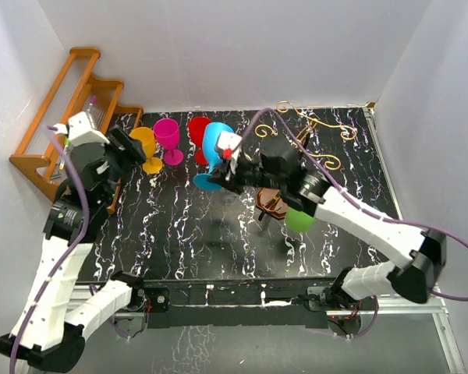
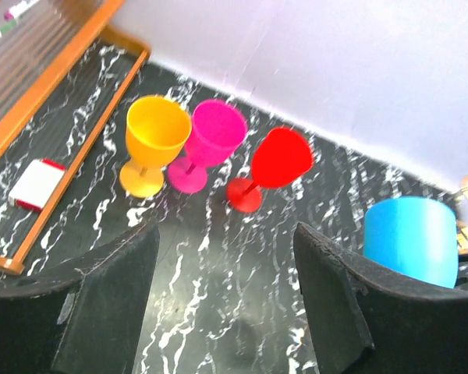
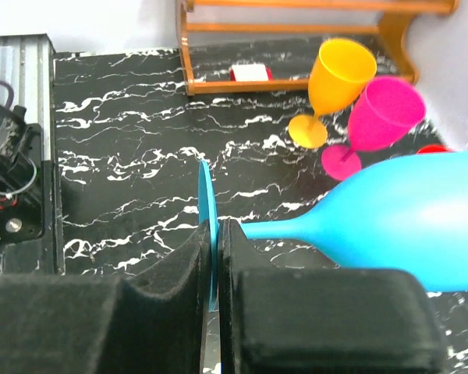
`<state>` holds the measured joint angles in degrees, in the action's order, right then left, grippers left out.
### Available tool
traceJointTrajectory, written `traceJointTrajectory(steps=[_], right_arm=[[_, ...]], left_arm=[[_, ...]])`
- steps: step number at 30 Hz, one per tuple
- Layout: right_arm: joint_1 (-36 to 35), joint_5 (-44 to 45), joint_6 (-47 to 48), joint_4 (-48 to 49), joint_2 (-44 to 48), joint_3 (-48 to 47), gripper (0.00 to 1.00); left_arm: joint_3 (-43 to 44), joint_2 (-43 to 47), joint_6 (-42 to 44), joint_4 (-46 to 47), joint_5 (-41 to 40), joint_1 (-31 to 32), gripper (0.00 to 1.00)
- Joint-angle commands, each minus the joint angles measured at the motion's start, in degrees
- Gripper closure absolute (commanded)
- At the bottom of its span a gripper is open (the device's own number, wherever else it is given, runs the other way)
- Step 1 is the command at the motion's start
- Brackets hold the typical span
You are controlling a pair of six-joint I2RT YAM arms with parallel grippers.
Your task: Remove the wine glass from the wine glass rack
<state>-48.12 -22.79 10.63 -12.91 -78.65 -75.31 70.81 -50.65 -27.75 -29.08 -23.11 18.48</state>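
From above, I see my right pincer (image 1: 225, 176) gripping the blue wine glass (image 1: 216, 142), with the wine glass rack (image 1: 274, 204) behind it. My left pincer (image 2: 226, 241) gapes wide, with a yellow glass (image 2: 154, 132), pink glass (image 2: 217, 132) and red glass (image 2: 281, 158) standing ahead. On the right wrist, the fingers (image 3: 171, 265) pinch the glass's foot edge-on, bowl off right.

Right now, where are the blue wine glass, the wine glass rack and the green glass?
blue wine glass (image 3: 405, 226): right wrist view, bowl.
wine glass rack (image 1: 271, 204): top external view, brown wooden body.
green glass (image 1: 299, 220): top external view, bowl.
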Motion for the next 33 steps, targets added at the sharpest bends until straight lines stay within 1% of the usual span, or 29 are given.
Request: traceJointTrajectory(steps=[1, 5, 8, 9, 11, 12, 16, 18, 21, 25, 29, 33], right_arm=[[-4.86, 3.33, 12.56, 12.65, 9.51, 8.00, 0.92], [-11.21, 2.92, 23.81, 14.70, 16.19, 17.28, 0.92], [-16.06, 5.63, 31.20, 14.74, 19.93, 24.19, 0.92], [-17.70, 8.83, 33.29, 15.36, 20.90, 26.69, 0.92], [-21.58, 15.47, 37.77, 18.30, 22.51, 33.38, 0.92], [-24.07, 19.29, 42.09, 19.95, 22.99, 35.99, 0.92], [-34.55, 37.14, 55.91, 32.86, 20.97, 45.89, 0.92], [-37.47, 42.89, 61.34, 39.03, 18.69, 48.94, 0.92], [-39.79, 47.72, 66.47, 46.38, 14.63, 51.91, 0.92], [-41.37, 50.42, 71.56, 55.19, 10.70, 54.60, 0.92], [-41.72, 51.07, 73.91, 57.09, 7.41, 54.23, 0.92], [-41.71, 51.15, 74.85, 57.70, 4.92, 52.95, 0.92]], left_arm=[[6.35, 0.59, -1.74, -3.91, 0.97, -0.29, 0.32], [9.58, -1.45, -2.28, -5.78, 4.65, -0.29, 0.30], [12.16, -3.55, -2.48, -7.65, 8.75, -0.29, 0.29], [13.04, -3.94, -2.55, -8.27, 9.74, -0.29, 0.28], [15.08, -5.48, -2.66, -9.52, 14.27, -0.26, 0.27], [15.97, -6.22, -2.68, -10.31, 16.58, -0.27, 0.27], [18.12, -9.10, -1.99, -13.64, 26.59, -0.28, 0.27], [18.31, -10.56, -1.43, -15.89, 31.35, -0.26, 0.27], [16.47, -12.10, -0.55, -17.76, 38.80, -0.29, 0.27], [12.29, -13.23, 0.50, -18.55, 46.18, -0.26, 0.29], [8.05, -12.89, 1.19, -17.81, 50.25, -0.24, 0.32], [5.73, -12.61, 1.75, -17.36, 52.70, -0.29, 0.34]])
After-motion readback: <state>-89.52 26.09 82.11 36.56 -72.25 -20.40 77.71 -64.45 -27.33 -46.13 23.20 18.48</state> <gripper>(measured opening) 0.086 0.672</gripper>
